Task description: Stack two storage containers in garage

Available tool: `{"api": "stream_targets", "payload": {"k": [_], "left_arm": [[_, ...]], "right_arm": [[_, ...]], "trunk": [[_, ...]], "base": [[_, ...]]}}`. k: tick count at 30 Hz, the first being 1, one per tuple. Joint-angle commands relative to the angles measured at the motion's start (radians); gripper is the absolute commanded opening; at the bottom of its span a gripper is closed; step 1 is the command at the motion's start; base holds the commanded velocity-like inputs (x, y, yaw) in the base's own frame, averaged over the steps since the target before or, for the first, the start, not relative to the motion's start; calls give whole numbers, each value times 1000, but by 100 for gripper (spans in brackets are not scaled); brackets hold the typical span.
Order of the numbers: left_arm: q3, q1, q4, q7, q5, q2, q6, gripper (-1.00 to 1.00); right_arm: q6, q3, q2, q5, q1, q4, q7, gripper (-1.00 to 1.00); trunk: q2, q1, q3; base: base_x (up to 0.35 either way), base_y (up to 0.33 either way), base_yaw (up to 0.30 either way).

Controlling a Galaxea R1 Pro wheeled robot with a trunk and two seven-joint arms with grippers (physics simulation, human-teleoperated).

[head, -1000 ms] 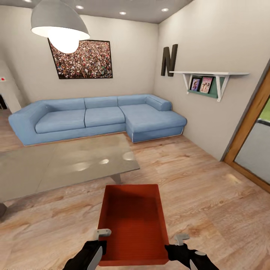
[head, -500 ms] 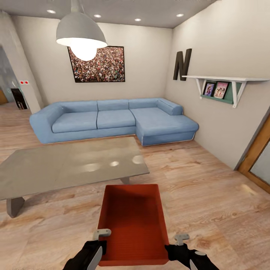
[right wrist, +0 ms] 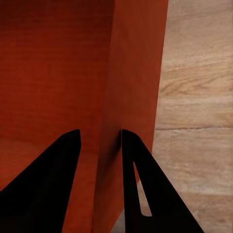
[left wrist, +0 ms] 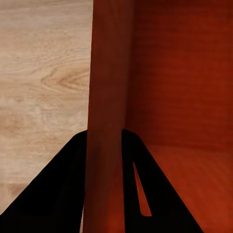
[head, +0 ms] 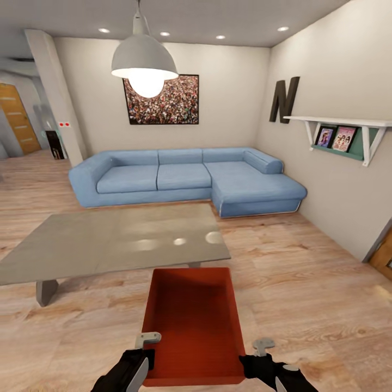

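you've got one storage container carried low in front of you over the wood floor, the left gripper clamped on its left wall and the right gripper on its right wall. both arms are cut off at the frame's bottom edge. ahead sit the grey table and blue sofa.

The room is bright and evenly lit; a glowing pendant lamp and small ceiling spotlights give the light; pale glare spots lie on the grey table; shadows are soft and weak; straight walls lean at the head view's edges; the wrist views are slightly soft.
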Motion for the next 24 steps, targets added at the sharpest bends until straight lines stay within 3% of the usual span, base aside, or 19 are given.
{"api": "stream_targets", "payload": {"k": [1,24], "left_arm": [[-3,-1,-2,5,12,1,3,-100],[-3,-1,-2,5,12,1,3,-100]], "right_arm": [[8,5,0,-11,0,-2,9,-100],[8,3,0,-9,0,-2,11,-100]], "trunk": [[7,-4,4],[168,-92,105]], "base": [[0,0,186],[0,0,192]]}}
